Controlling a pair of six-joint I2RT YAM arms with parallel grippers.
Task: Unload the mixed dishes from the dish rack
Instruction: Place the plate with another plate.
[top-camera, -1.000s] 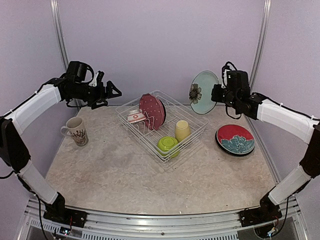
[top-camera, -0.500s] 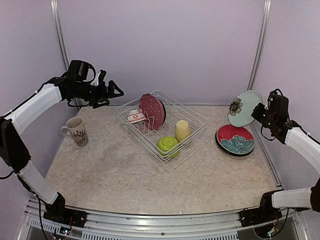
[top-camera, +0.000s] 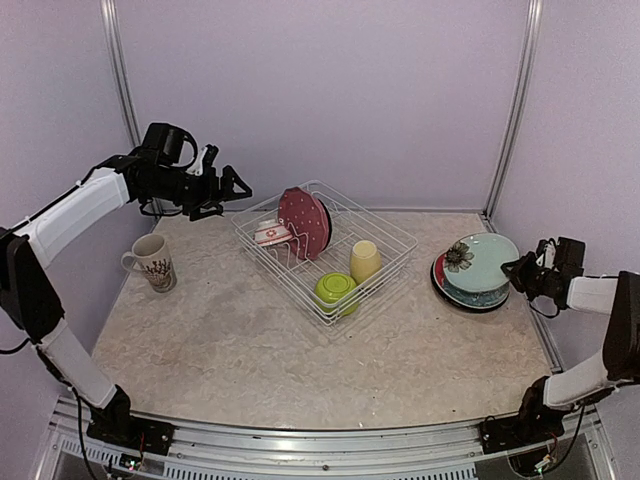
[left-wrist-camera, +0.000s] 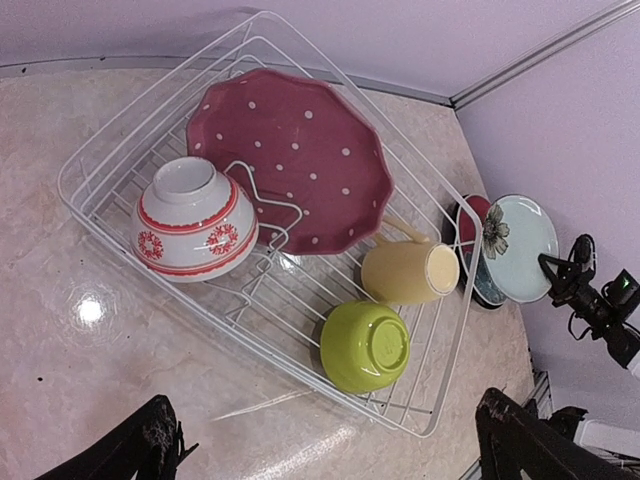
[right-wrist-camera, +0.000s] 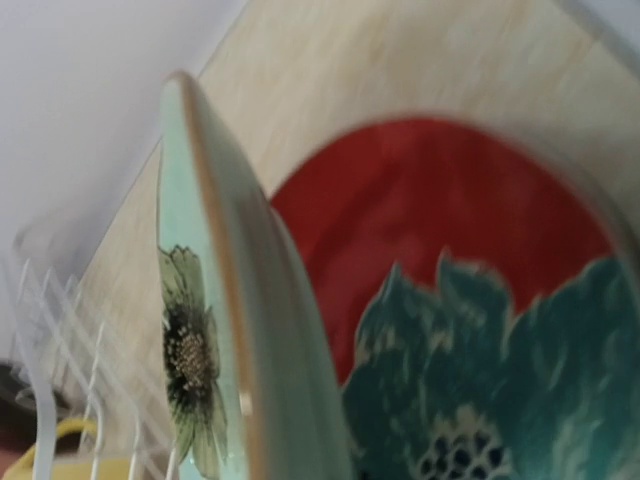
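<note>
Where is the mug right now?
In the top view, the mug stands upright on the table's left side, apart from the rack to its right.

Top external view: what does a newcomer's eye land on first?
The dark pink dotted plate standing on edge in the white dish rack at mid-table draws the eye first. Next, at the right edge, the right gripper is shut on a pale teal flower plate, tilted over the red plate lying there. The left gripper hangs open in the air by the rack's left corner.
</note>
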